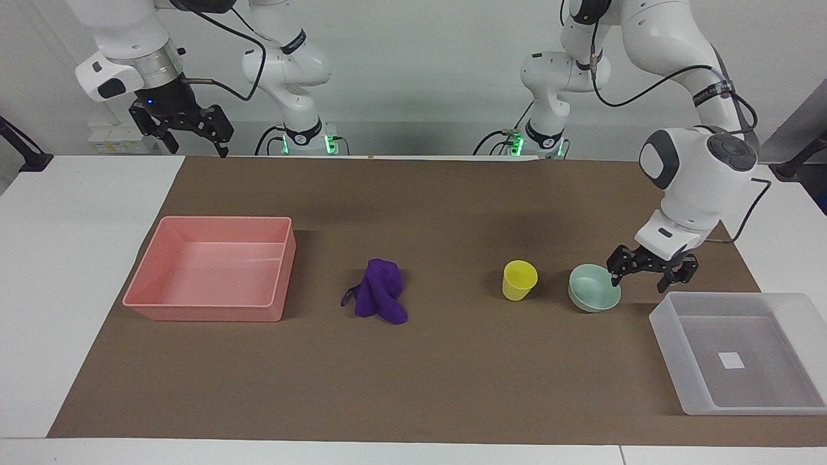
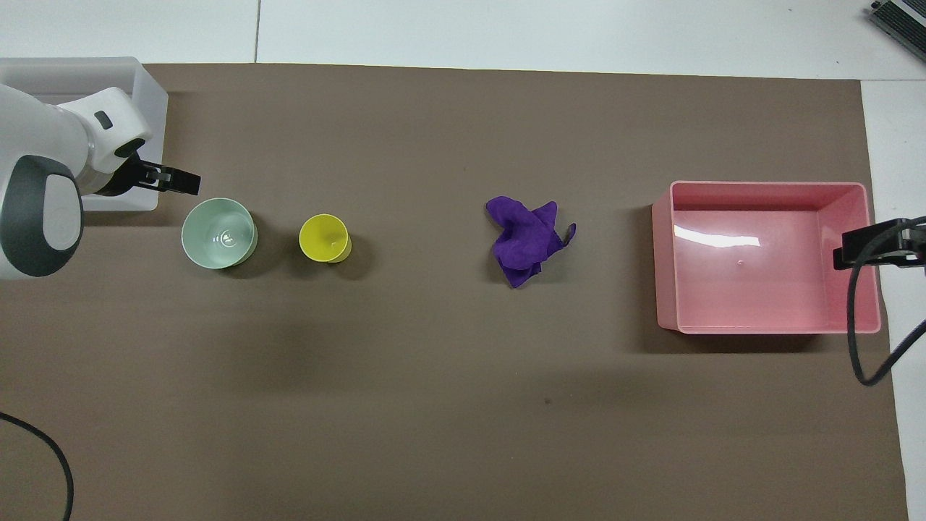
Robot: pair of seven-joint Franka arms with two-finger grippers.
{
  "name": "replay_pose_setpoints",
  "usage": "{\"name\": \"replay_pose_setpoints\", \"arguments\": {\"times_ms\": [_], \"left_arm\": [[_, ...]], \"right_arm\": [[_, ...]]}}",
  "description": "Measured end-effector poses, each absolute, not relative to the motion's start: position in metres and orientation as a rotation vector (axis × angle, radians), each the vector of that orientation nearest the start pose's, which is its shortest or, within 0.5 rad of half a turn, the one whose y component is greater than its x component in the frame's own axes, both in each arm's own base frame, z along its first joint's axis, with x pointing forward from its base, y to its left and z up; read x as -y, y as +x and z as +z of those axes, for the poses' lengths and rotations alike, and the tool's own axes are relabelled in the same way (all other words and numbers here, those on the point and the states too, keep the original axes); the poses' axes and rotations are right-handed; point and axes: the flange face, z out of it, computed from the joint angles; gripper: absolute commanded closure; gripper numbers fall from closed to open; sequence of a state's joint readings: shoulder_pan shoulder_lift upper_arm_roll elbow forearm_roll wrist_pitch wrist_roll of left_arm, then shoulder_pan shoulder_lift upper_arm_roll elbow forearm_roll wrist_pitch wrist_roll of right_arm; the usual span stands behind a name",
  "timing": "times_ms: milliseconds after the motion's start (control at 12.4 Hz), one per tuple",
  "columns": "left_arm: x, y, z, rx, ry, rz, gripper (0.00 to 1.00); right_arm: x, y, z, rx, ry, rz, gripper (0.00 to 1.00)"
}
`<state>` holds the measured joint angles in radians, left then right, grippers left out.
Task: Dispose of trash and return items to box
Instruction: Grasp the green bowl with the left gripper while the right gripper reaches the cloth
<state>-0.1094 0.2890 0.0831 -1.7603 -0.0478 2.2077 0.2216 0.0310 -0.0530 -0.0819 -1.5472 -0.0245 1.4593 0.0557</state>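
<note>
The mint-green bowl (image 1: 594,287) (image 2: 218,233) and the yellow cup (image 1: 519,279) (image 2: 325,237) stand upright side by side on the brown mat. The purple rag (image 1: 380,299) (image 2: 524,240) lies mid-mat. The translucent box (image 1: 665,323) (image 2: 148,145) sits empty at the left arm's end. My left gripper (image 1: 641,283) (image 2: 173,181) is open and in the air near the bowl and the box, its fingers still well above the bowl's rim. My right gripper (image 1: 197,145) (image 2: 857,250) is open, empty and high over the pink tray's outer edge, waiting.
An empty pink tray (image 1: 207,303) (image 2: 767,289) sits on the mat at the right arm's end. The brown mat (image 1: 413,381) covers most of the white table. A black cable (image 2: 861,340) hangs from the right arm over the tray's corner.
</note>
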Motion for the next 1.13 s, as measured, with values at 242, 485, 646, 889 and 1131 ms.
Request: {"name": "replay_pose_setpoints", "arguments": {"times_ms": [242,485,646,889,1131], "left_arm": [[0.017,0.665,0.361,-0.312,-3.133,-0.241,0.0],[0.018,0.657,0.326,-0.311,-3.136,-0.198,0.67],[0.018,0.65,0.317,-0.311,-3.141,-0.155,1.0],[0.02,0.648,0.327,-0.315,-3.144,-0.152,1.0],[0.019,0.65,0.36,-0.316,-3.142,-0.212,1.0]], "right_arm": [[0.042,0.525,0.654,-0.204,-3.154,0.056,0.0],[0.038,0.529,0.654,-0.19,-3.156,0.007,0.0],[0.017,0.543,0.639,-0.127,-3.155,-0.109,0.0],[-0.046,0.561,0.59,-0.045,-3.146,-0.168,0.0],[-0.126,0.585,0.528,-0.088,-3.122,-0.226,0.0]]}}
